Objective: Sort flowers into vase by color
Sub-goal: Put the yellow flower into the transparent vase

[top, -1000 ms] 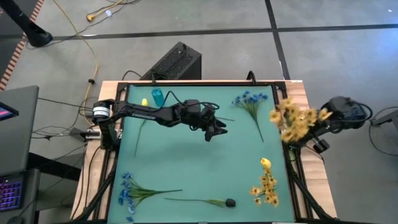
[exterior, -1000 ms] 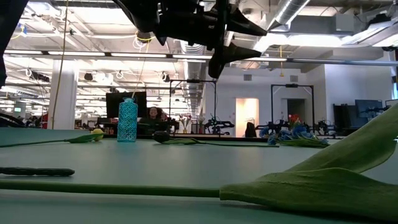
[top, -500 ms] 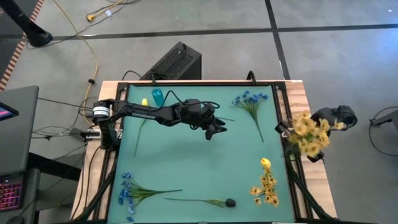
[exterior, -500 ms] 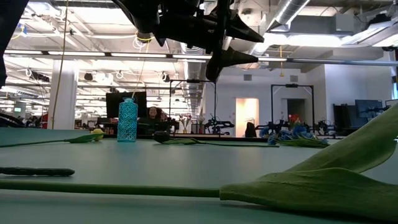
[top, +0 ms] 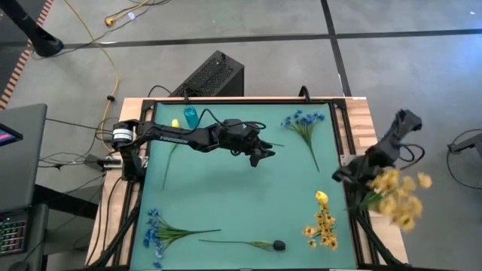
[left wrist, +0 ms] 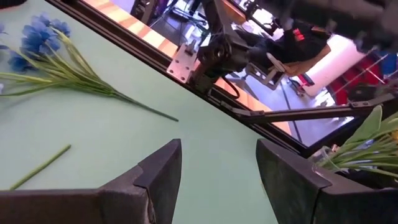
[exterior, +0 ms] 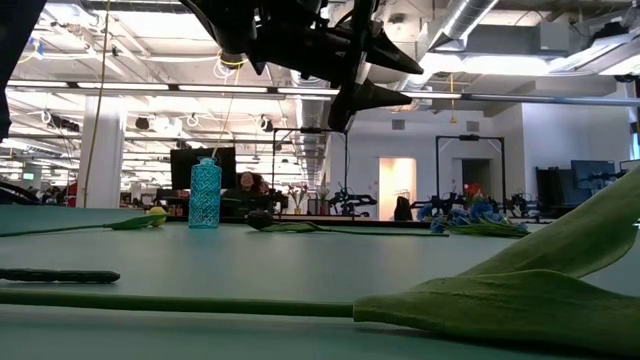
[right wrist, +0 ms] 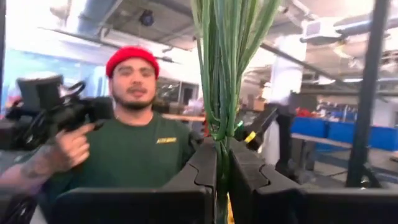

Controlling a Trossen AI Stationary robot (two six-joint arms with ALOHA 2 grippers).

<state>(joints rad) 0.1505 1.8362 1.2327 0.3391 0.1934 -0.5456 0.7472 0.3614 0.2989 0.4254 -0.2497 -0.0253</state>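
High view: right gripper over table's right border, clamped on stems of yellow blossom cluster; left gripper spread above mat, empty. Probably light, floppy, top-heavy; best pinched low on stems.

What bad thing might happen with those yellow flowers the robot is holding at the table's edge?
1. The right claw pinches only the thin stems of the yellow bunch, with blossoms out past the table's edge; if they slip, they'd likely fall to the floor.
2. A person is close behind that claw; a swing might hit them.
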